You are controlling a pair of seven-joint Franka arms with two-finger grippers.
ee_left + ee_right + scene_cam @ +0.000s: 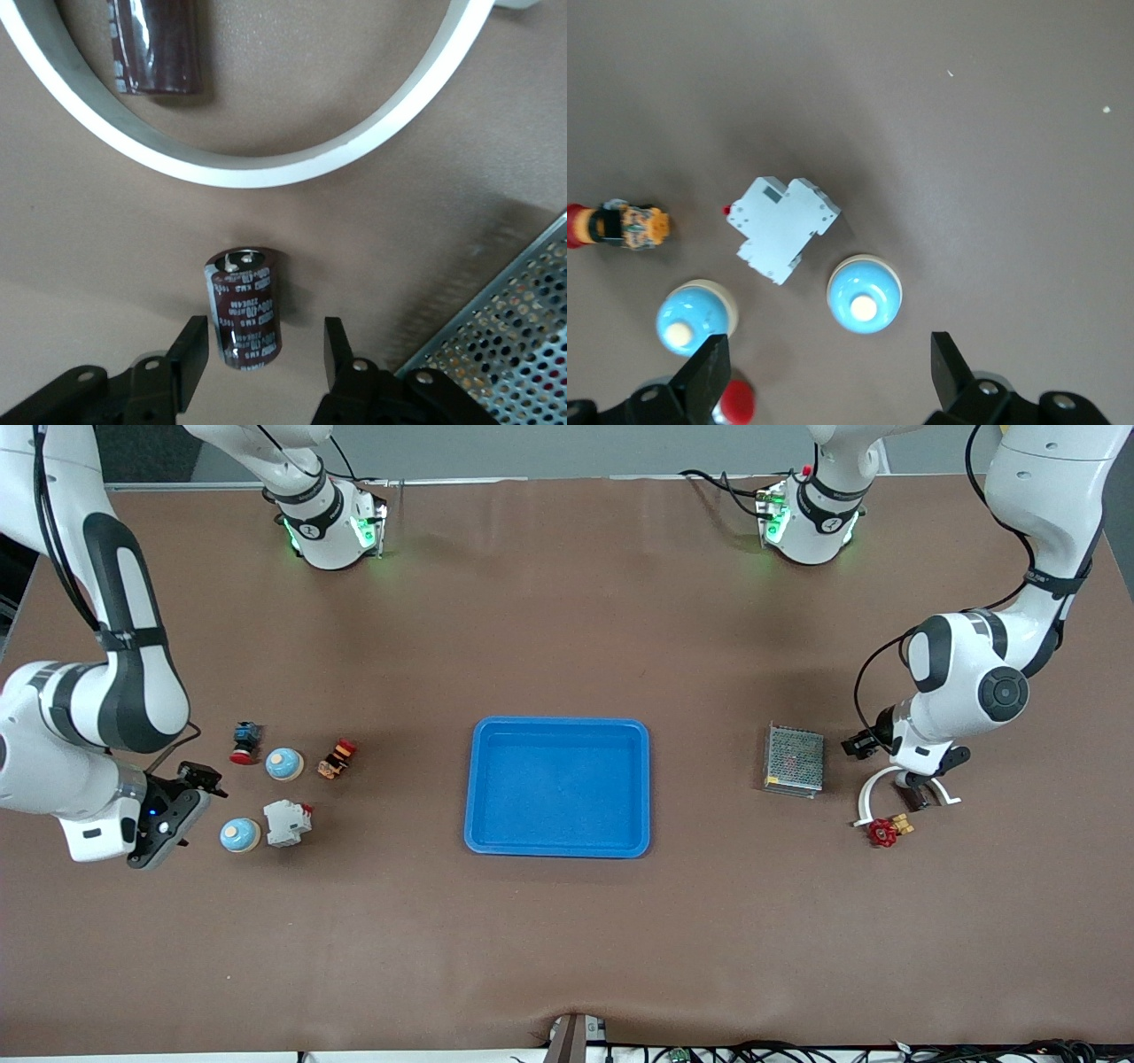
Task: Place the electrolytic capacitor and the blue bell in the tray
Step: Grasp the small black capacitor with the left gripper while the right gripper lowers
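A dark maroon electrolytic capacitor [245,308] lies on the table, its near end between the open fingers of my left gripper [264,352], with gaps on both sides. In the front view my left gripper [917,793] hangs low over a white ring [873,790] and hides the capacitor. A second capacitor [155,44] lies inside the ring [266,168]. Two blue bells [240,834] [284,763] sit toward the right arm's end. My right gripper [173,824] is open and empty, just short of the nearer bell [865,295]. The blue tray [558,726] sits mid-table, empty.
A grey mesh box [794,759] stands beside the ring, toward the tray. A red and yellow part [889,830] lies nearer the camera than the ring. A white breaker [287,822], a red push button [245,742] and an orange part [337,758] lie around the bells.
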